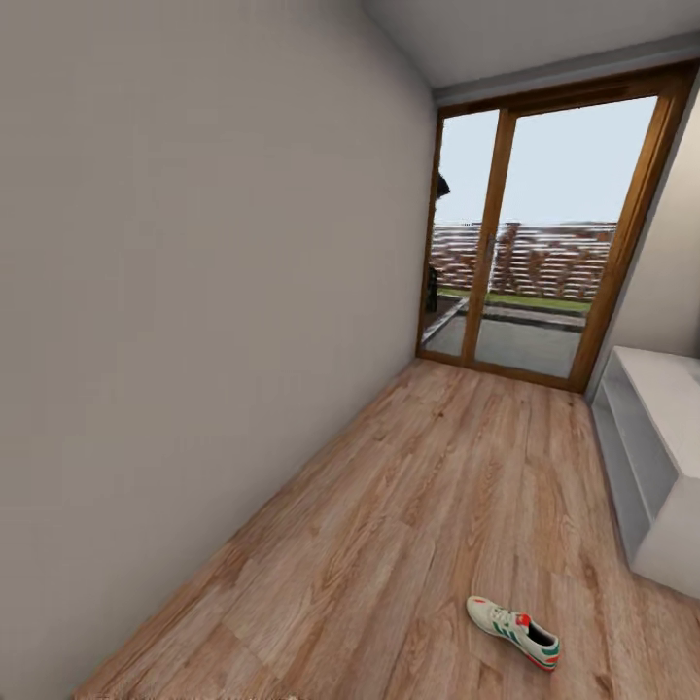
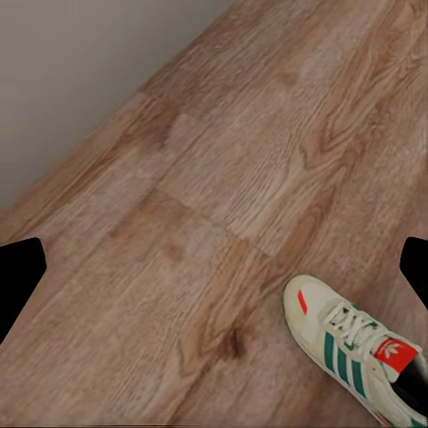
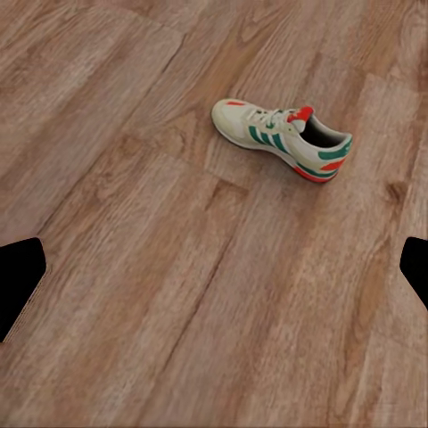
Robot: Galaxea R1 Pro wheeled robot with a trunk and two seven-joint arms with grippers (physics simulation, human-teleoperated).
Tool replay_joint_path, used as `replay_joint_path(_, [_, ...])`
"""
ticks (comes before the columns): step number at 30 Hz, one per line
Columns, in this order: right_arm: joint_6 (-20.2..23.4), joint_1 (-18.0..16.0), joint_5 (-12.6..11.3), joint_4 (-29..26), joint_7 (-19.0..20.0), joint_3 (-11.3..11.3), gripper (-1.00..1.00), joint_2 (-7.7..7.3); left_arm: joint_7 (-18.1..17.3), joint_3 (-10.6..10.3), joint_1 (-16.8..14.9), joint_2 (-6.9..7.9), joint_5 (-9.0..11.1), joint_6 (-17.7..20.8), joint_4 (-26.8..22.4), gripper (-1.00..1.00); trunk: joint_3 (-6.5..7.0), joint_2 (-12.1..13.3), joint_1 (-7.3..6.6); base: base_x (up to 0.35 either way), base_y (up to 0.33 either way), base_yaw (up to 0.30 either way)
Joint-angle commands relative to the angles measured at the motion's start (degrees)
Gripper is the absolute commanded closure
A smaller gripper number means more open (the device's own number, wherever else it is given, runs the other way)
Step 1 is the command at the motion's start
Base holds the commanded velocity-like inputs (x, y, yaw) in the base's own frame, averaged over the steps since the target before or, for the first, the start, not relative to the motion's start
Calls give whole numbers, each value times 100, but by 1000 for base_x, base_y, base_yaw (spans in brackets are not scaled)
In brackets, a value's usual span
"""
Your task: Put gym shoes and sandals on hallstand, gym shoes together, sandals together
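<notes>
Little of the robot's own body can be seen. In the left wrist view, the left gripper (image 2: 214, 276) appears as two flat, featureless black fingertips (image 2: 18, 281) with angled, cut-off corners at the frame edges. The right gripper (image 3: 214, 276) looks the same: plain matte black fingertips (image 3: 18, 283), with no markings, screws or cables visible.

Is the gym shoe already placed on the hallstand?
No, the gym shoe lies on the corridor floor, apart from the hallstand.

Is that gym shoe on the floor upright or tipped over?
Upright: the gym shoe rests sole-down on the corridor floor, laces and opening facing up.
</notes>
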Motion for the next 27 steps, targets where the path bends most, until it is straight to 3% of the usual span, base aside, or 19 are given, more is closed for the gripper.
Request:
replay_joint_path(1, [-20, -1, -58, 1, -2, 14, -100, -3, 1, 4, -5, -1, 4, -19, 6, -100, -6, -3, 0, 0, 0, 277])
replay_joint_path(9, [-20, -1, -58, 1, -2, 14, -100, -2, 1, 5, -5, -1, 2, -19, 6, -100, -6, -3, 0, 0, 0, 194])
replay_joint_path(27, [-20, -1, -58, -6, -2, 14, -100, -5, 1, 4, -5, -1, 5, -23, 6, -100, -6, -3, 0, 0, 0, 22])
